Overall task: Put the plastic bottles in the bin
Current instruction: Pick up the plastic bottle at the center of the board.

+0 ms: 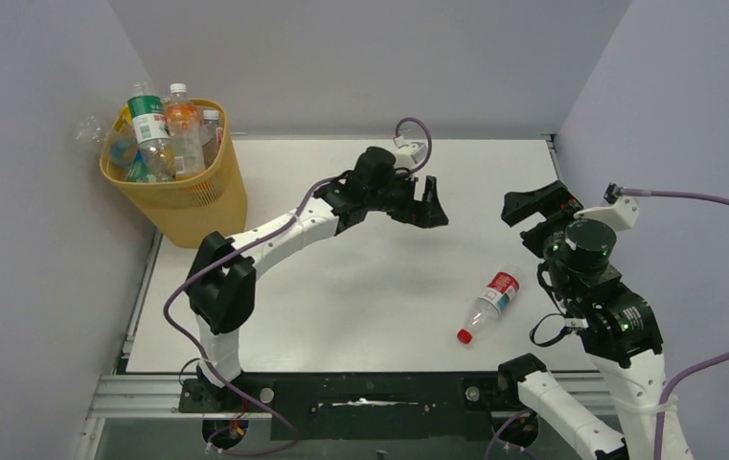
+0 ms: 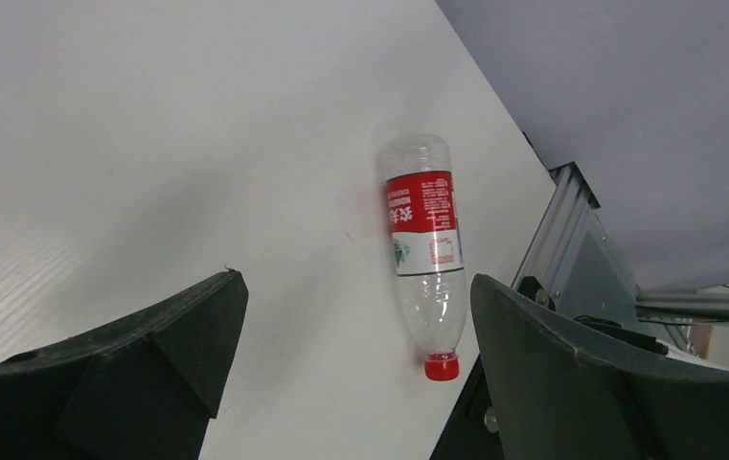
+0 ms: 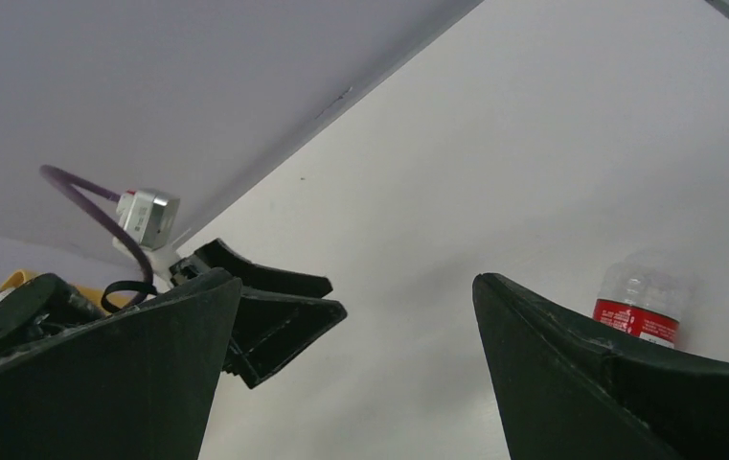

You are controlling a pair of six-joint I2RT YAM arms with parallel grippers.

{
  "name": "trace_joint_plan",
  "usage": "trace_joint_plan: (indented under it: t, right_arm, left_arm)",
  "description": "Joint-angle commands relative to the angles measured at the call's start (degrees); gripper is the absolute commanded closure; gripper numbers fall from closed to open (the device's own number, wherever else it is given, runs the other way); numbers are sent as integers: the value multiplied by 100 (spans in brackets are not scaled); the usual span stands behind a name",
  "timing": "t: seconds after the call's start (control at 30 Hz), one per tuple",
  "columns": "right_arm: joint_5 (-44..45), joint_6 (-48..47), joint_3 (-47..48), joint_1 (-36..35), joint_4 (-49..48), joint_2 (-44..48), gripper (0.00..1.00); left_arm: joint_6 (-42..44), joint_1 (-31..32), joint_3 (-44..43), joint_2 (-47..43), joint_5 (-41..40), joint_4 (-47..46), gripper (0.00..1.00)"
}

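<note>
Nearside of left tool (image 1: 428,207) and right tool (image 1: 533,217), bottle (image 1: 489,305) lying flat, untouched

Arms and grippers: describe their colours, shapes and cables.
The left arm and right arm have white links and black joints. The left gripper and right gripper carry broad black wedge-shaped fingers. Purple cables run along both arms.

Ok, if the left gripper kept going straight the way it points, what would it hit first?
Probably the red-labelled bottle lying on the table; the wrist view frames it between the fingers of the open left gripper. Depth is unclear, so it might meet bare table first.
</note>
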State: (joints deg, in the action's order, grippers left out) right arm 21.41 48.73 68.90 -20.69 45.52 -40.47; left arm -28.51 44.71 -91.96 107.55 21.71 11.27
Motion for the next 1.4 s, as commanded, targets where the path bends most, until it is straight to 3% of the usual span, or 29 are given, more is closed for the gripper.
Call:
trace_joint_plan:
  t: [0.0,0.27,1.0,1.37]
  right_arm:
    - [-569,-83,-271,-8,-581,-81,2]
    - [-806,-68,-632,-15,-697,281,2]
    - [-1042,-109,-870,-8,-875,545,2]
    - [-1111,-118,-896,-9,-865,654,2]
  left_arm:
    - [-616,295,-127,273,374,-1058,12]
    - [-738,637,-309,800,419,-1418,12]
    - [-203,1392,-1394,1968,53,-726,12]
    - [152,1722,-2525,2707,-542,351,11]
